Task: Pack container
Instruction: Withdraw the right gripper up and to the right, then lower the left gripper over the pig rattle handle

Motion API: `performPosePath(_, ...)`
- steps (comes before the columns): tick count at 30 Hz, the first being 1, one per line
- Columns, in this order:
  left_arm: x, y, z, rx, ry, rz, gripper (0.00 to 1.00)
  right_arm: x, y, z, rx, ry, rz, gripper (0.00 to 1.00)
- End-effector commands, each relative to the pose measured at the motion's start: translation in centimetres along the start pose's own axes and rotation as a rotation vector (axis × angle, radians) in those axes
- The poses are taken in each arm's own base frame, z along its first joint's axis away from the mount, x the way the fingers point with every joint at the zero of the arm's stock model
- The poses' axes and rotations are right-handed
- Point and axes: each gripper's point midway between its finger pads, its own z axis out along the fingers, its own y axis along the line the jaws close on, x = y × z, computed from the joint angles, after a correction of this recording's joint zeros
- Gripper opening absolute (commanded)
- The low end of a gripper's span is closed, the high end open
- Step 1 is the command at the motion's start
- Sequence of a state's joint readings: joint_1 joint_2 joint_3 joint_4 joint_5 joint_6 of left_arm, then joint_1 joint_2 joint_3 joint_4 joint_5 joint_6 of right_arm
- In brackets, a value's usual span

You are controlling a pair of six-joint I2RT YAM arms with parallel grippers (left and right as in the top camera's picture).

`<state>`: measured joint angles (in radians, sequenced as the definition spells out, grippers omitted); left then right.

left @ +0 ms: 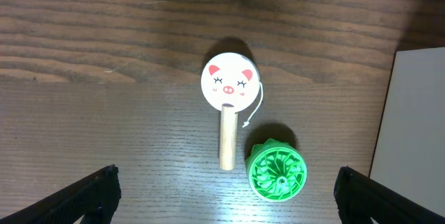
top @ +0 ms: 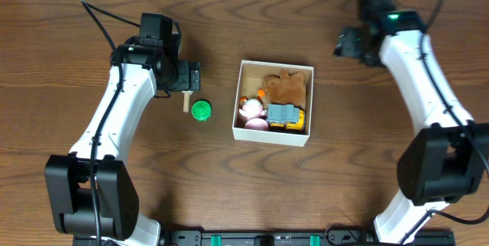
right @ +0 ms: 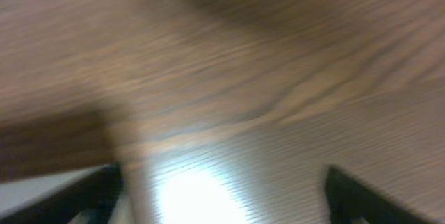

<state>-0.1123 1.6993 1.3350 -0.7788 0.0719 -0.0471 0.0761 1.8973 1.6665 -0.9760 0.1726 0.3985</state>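
Note:
The white square container [top: 239, 93] sits at the table's middle and holds a brown plush toy [top: 286, 85], a pink pig toy [top: 250, 111] and a grey and yellow toy [top: 286, 114]. Its white wall shows at the right edge of the left wrist view [left: 410, 120]. A pig-face paddle with a wooden handle [left: 228, 88] and a green ribbed wheel [left: 277, 172] lie on the table left of the container. My left gripper [left: 226, 196] is open and empty above them. My right gripper [right: 222, 196] is open and empty over bare table at the far right, its view blurred.
The table is dark brown wood. The green wheel [top: 201, 111] lies close to the container's left wall. The paddle's handle [top: 185, 102] pokes out from under my left gripper in the overhead view.

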Motion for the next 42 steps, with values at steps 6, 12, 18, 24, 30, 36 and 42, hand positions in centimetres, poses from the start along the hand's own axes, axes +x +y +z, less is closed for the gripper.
performPosePath(6,-0.6,0.1,-0.2,-0.001,-0.011,0.009,0.98,-2.5,-5.4,-1.0,0.043,-0.044,0.125,0.99)
performPosePath(12,-0.6,0.1,-0.2,-0.001,-0.011,0.009,0.98,-2.7,-6.4,-0.9,0.053,-0.044,0.147,0.99)
performPosePath(18,-0.6,0.1,-0.2,-0.001,-0.011,0.009,0.98,-2.7,-6.4,-0.9,0.053,-0.044,0.147,0.99)
performPosePath(24,-0.6,0.1,-0.2,-0.001,-0.011,0.009,0.98,-2.7,-6.4,-0.9,0.053,-0.044,0.147,0.99)
performPosePath(30,-1.7,0.0,-0.2,0.004,-0.055,0.009,0.98,-2.7,-6.4,-0.9,0.053,-0.044,0.147,0.99)
performPosePath(36,-1.7,0.0,-0.2,0.006,-0.055,-0.064,0.98,-2.7,-6.4,-0.9,0.053,-0.044,0.147,0.99)
performPosePath(42,-1.3,0.0,-0.2,0.004,-0.037,-0.065,0.98,-2.7,-6.4,-0.9,0.053,-0.044,0.147,0.99)
